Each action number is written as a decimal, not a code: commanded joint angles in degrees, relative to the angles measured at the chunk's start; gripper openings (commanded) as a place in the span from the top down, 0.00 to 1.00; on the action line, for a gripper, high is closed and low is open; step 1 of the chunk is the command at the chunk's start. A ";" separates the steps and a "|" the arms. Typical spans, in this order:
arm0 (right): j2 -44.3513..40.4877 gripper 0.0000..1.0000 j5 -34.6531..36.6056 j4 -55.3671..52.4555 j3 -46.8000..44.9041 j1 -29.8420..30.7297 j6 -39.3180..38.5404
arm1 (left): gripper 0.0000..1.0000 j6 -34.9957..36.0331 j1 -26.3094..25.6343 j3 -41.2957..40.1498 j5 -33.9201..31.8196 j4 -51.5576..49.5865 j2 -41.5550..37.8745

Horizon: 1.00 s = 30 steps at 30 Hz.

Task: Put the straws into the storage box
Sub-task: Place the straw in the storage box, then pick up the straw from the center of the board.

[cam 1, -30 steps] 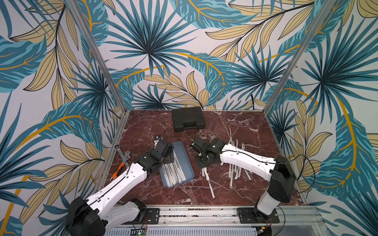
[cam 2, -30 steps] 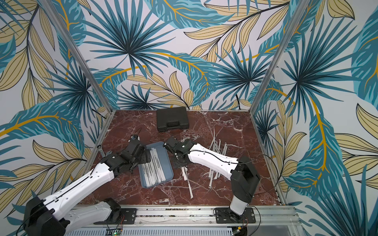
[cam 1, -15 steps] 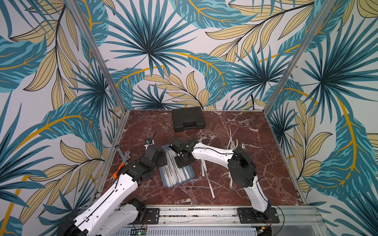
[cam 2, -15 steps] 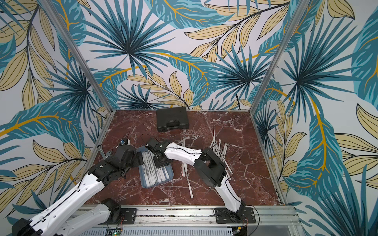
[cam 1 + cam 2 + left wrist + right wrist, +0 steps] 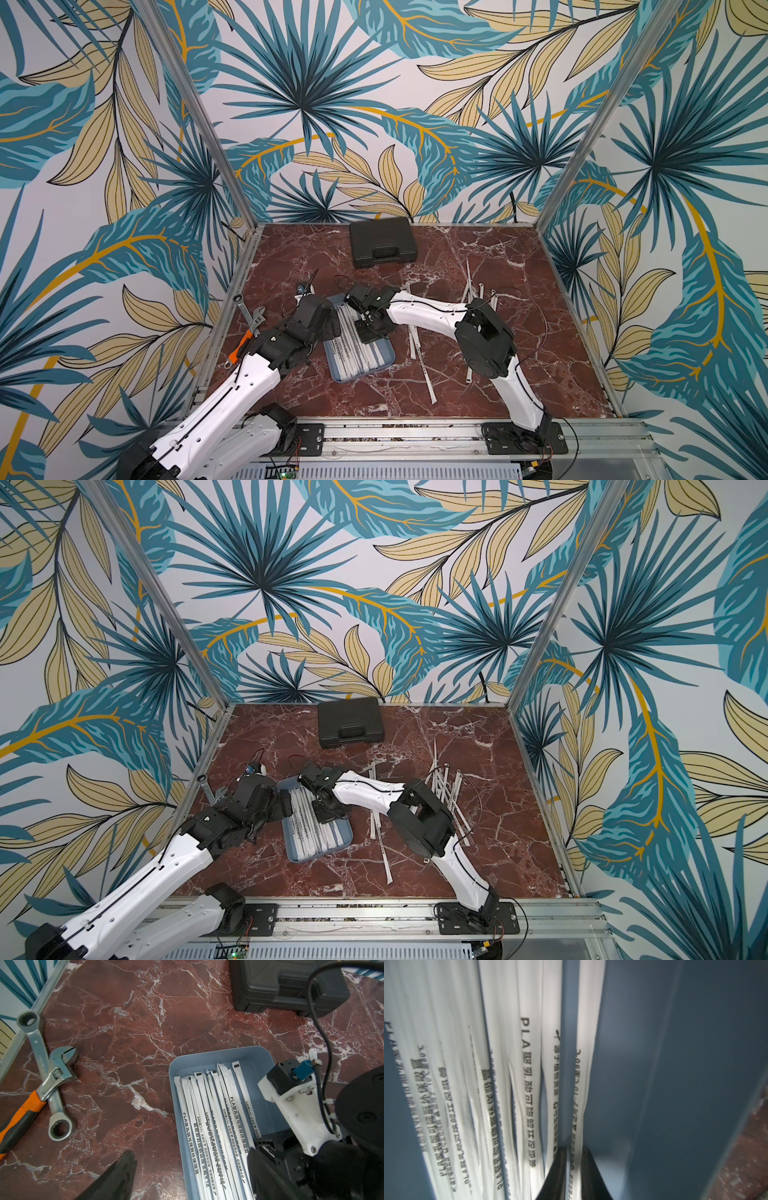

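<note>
Straws [image 5: 209, 1126]: paper-wrapped. I judge them feather-light, bendy and slick-sleeved, so best to pinch mid-length. A row lies lengthwise in the storage box [image 5: 259, 1057]; more are scattered on the marble table [image 5: 374, 399].

Right gripper [image 5: 574, 1176]: fingers flank one boxed straw, nearly closed. I cannot tell if it is pinching.

Left gripper [image 5: 190, 1151]: spread wide, empty, high above the box wall.

Wrenches [image 5: 52, 1076] and black case [image 5: 382, 245] stand apart.
</note>
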 commanded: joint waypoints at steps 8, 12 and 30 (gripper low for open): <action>-12.52 0.78 1.08 -0.79 -5.24 -0.22 2.27 | 0.11 0.75 0.35 0.15 0.72 0.81 -0.11; -23.35 0.75 5.55 -1.07 -17.70 -0.98 6.65 | 0.13 0.64 -0.66 3.92 1.30 -1.21 2.00; -25.99 0.66 7.14 1.21 -39.12 -1.35 9.52 | 0.22 -6.35 -19.21 5.56 1.18 5.44 19.25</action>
